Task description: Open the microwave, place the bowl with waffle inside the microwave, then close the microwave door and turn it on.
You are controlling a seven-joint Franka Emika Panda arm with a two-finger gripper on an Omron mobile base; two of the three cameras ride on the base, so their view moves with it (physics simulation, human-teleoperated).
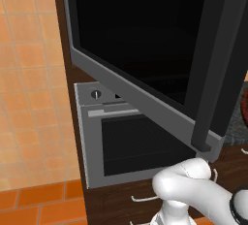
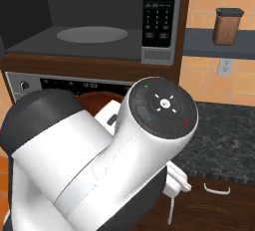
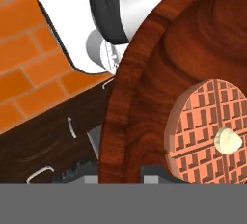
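Observation:
The microwave (image 2: 99,51) stands open, showing its grey cavity, a round turntable (image 2: 92,34) and the dark button panel (image 2: 159,11). The microwave door (image 1: 135,35) is swung out wide to the left, its black bar handle (image 1: 213,73) nearest me. In the hand view a dark wooden bowl (image 3: 144,97) sits very close, holding a round waffle (image 3: 202,126) with a pat of butter on top. My gripper (image 3: 124,162) is shut on the bowl's rim, one finger outside and one inside. In the right base view a sliver of the bowl (image 2: 94,99) peeks out behind my arm, below the cavity.
The silver oven (image 1: 126,141) with its knob sits under the microwave. To the right, a brown jar (image 2: 227,26) stands on a shelf above a dark stone counter (image 2: 224,135). Wooden drawers with white handles (image 2: 216,190) lie below. Orange tiles cover the wall and floor.

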